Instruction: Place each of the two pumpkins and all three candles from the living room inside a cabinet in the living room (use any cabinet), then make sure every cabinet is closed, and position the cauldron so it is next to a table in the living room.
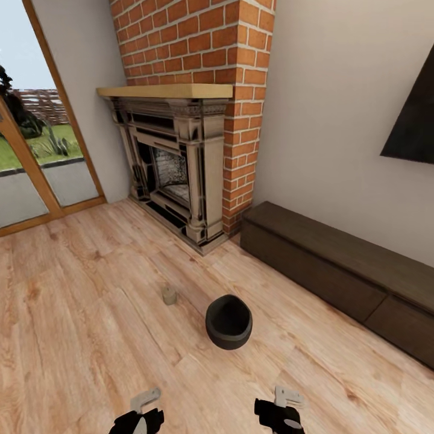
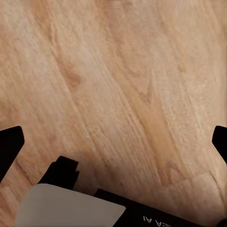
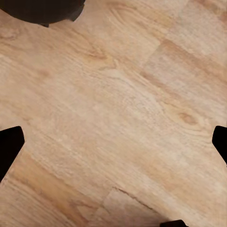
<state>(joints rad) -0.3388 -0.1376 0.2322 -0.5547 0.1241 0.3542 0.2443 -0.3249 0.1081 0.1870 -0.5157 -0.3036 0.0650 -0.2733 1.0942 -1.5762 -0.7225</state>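
The dark grey cauldron (image 1: 229, 321) stands upright on the wood floor, ahead of and between my two arms. One beige candle (image 1: 169, 295) stands on the floor just to its left. The long dark brown cabinet (image 1: 337, 265) runs along the right wall with its fronts shut. My left gripper (image 1: 144, 413) (image 2: 113, 142) and right gripper (image 1: 280, 410) (image 3: 113, 142) hang low at the near edge, short of the cauldron. Both are open over bare floor with nothing between the fingers. The pumpkins and the table are out of view.
A brick fireplace (image 1: 181, 163) with a wooden mantel stands ahead, and a glass door (image 1: 36, 150) is at the far left. A dark panel (image 1: 413, 120) hangs on the right wall. A dark rounded shape (image 3: 42, 9) edges the right wrist view; it is the cauldron.
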